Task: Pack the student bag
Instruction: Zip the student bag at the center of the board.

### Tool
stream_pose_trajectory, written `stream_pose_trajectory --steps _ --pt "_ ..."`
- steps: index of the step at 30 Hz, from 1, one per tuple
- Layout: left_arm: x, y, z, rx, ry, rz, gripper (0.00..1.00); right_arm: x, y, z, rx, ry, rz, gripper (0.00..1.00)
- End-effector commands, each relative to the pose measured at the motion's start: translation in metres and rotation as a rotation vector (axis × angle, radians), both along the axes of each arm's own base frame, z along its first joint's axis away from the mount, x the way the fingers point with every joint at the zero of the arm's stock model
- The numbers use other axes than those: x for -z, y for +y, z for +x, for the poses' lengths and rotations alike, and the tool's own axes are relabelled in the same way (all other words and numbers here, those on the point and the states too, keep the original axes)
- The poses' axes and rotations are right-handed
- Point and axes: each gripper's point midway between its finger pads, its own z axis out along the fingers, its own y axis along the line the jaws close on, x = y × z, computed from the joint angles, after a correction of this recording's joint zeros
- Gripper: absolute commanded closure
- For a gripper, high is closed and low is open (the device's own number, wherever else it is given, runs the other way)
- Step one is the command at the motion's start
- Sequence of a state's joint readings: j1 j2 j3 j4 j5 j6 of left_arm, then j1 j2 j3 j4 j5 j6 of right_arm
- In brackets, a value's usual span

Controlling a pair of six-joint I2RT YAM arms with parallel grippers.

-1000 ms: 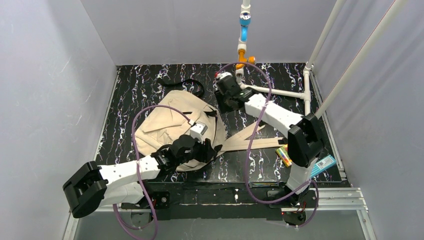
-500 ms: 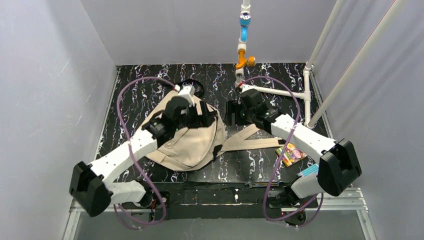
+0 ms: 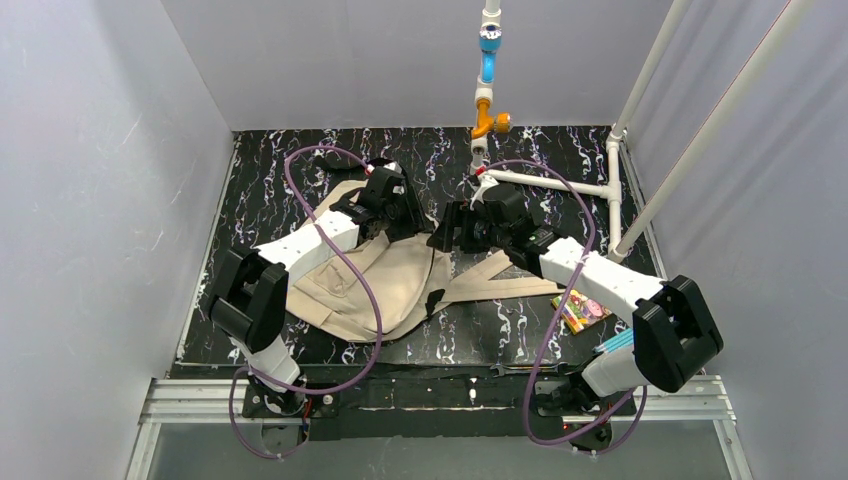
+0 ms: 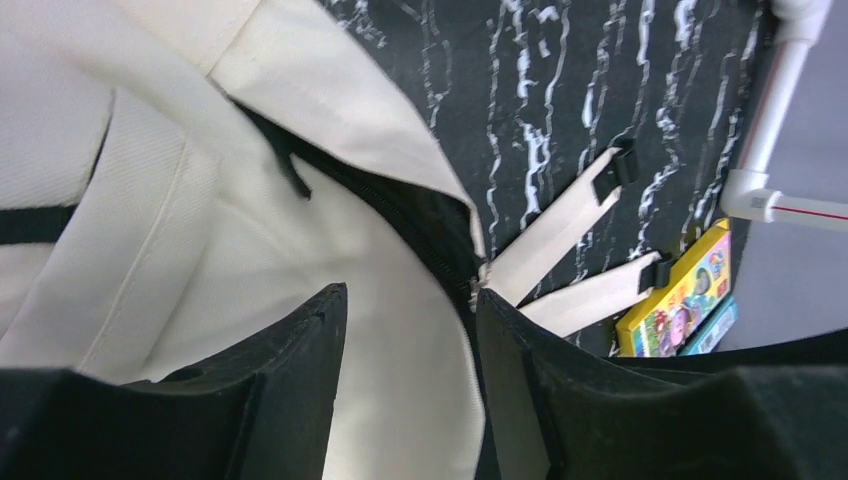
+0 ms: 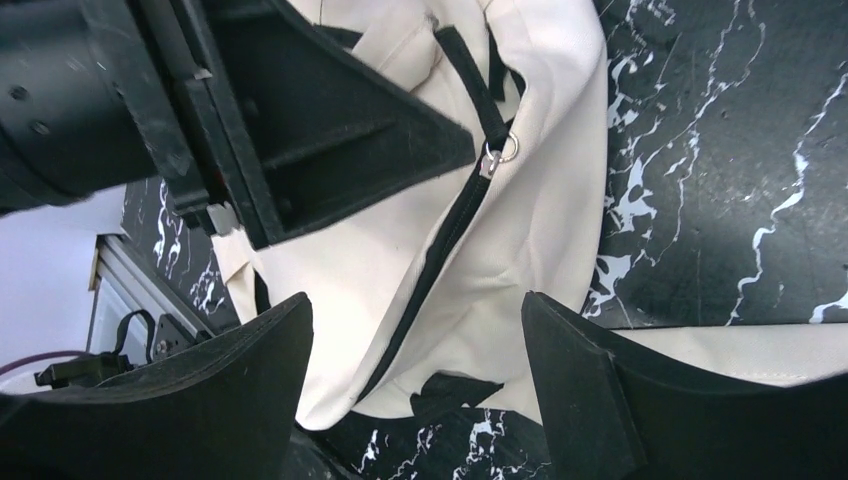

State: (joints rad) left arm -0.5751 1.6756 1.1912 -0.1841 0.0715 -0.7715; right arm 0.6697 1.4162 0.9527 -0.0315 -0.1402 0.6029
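Observation:
The beige student bag [image 3: 370, 280] lies flat on the black marbled table, its straps [image 3: 500, 282] trailing right. My left gripper [image 3: 405, 215] is open over the bag's far right edge. In the left wrist view [image 4: 410, 330] its jaws straddle beige fabric [image 4: 150, 200] beside the black zipper [image 4: 400, 215]. My right gripper [image 3: 450, 228] is open just right of it. In the right wrist view [image 5: 415, 330] it hovers over the bag's edge [image 5: 540, 120], with the zipper pull ring [image 5: 497, 153] and the left gripper [image 5: 300, 110] ahead. Neither holds anything.
A yellow picture book [image 3: 582, 308] and a blue book [image 3: 620, 342] lie at the right front by the right arm's base; they also show in the left wrist view [image 4: 680, 300]. White pipes [image 3: 560, 185] run along the back right. A black loop [image 3: 392, 172] lies behind the bag.
My left arm has swung from the bag's near edge up to its far right edge. My right gripper has come from the back of the table toward the bag, beside the left one.

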Motion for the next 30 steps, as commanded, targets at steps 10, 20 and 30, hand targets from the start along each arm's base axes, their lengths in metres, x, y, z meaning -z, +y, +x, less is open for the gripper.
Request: stream_pose_trajectory --steps 10,20,30 --pt "-0.023 -0.019 0.023 -0.013 -0.105 -0.116 0.44 0.009 0.005 -0.01 -0.046 0.005 0.03 0.19" --pt "-0.007 -0.027 0.037 -0.022 -0.076 -0.093 0.78 0.018 0.007 -0.009 -0.05 -0.013 -0.075 0.2" --pt "-0.016 -0.029 0.043 0.019 -0.124 -0.074 1.0 0.039 0.013 0.011 -0.019 -0.041 -0.22 0.49"
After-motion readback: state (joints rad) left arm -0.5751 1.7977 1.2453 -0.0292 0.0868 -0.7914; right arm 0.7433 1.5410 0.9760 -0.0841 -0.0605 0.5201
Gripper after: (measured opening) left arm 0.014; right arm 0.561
